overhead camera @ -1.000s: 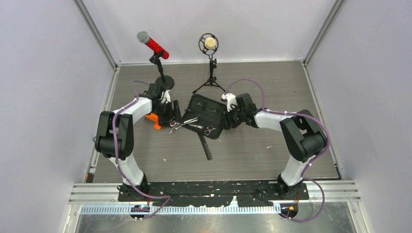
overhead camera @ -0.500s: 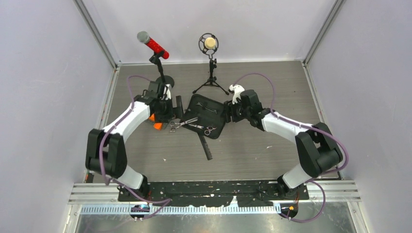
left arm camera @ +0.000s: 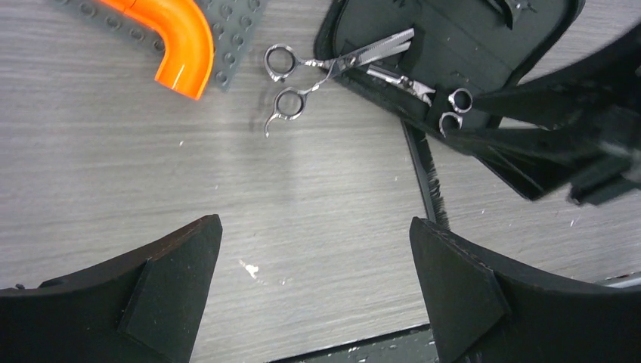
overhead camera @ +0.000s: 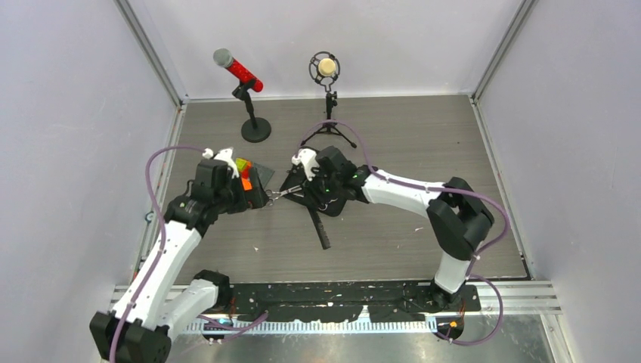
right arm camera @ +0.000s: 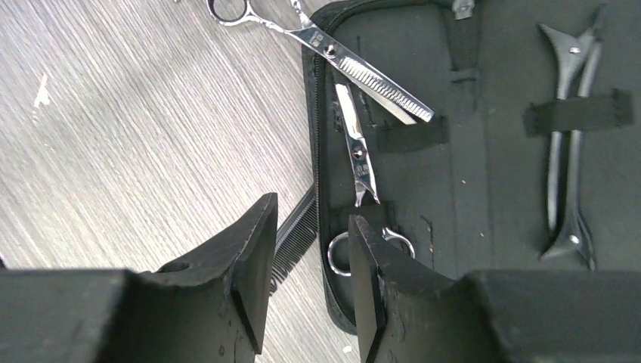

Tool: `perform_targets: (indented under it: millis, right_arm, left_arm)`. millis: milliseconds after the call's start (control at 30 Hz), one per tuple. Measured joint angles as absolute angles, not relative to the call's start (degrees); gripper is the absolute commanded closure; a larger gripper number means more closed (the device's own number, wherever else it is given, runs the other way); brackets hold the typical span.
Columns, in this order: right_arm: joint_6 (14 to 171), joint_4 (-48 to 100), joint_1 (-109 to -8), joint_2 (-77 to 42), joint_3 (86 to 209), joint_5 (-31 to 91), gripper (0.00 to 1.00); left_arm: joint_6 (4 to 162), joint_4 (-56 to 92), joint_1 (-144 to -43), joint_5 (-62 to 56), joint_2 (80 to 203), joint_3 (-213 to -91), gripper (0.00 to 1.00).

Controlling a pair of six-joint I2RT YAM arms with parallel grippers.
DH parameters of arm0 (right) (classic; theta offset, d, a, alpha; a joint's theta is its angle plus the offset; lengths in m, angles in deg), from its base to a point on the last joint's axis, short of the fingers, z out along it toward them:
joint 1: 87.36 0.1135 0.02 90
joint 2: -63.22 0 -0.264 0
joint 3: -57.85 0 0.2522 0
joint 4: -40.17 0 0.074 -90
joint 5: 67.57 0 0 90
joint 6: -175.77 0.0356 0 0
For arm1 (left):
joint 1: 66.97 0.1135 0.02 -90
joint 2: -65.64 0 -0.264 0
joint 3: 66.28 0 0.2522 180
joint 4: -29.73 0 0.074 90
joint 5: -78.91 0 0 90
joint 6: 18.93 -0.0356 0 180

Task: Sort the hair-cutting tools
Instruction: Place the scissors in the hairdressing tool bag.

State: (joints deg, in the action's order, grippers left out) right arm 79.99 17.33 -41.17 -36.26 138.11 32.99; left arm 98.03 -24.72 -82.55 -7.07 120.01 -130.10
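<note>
Toothed silver scissors (left arm camera: pixel 332 64) (right arm camera: pixel 355 64) lie across the left edge of the open black case (right arm camera: pixel 469 189), rings on the table. A smaller pair of scissors (right arm camera: pixel 359 159) (left arm camera: pixel 423 87) lies inside the case. Two black hair clips (right arm camera: pixel 571 151) sit under a strap. The black comb (overhead camera: pixel 321 227) (right arm camera: pixel 295 227) lies on the table by the case's near corner. My right gripper (right arm camera: pixel 311 212) (overhead camera: pixel 316 193) hovers over that corner, jaws parted, holding nothing. My left gripper (left arm camera: pixel 314 223) (overhead camera: pixel 255 198) stands wide open above bare table, left of the scissors.
An orange curved piece (left arm camera: pixel 178 41) sits on a grey studded plate (left arm camera: pixel 234 45) left of the case. A red microphone (overhead camera: pixel 238 69) and a round microphone (overhead camera: pixel 326 68) on stands are at the back. Walls enclose the table on three sides.
My left gripper has opened wide and drawn back toward the near left. The right arm has swung left over the case, its jaws widening briefly then narrowing.
</note>
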Motion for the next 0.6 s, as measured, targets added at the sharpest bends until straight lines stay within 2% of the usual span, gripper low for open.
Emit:
perform_targets:
  millis: [233,400,600]
  right_arm:
    - [76.84,10.95,-38.76,-45.31,145.41,32.12,0.7]
    - [75.42,7.61,-37.78,-48.54,147.42,31.27,0.73]
    - [74.07,5.77,-37.06,-50.36,149.48,29.69,0.86]
  left_arm:
    - [98.14,-29.7,-82.39,-8.8,109.5,-125.32,0.01]
    - [98.14,-30.99,-82.35,-9.33,107.97,-124.05,0.01]
    - [98.14,-31.1,-82.33,-9.35,108.52,-123.64,0.02]
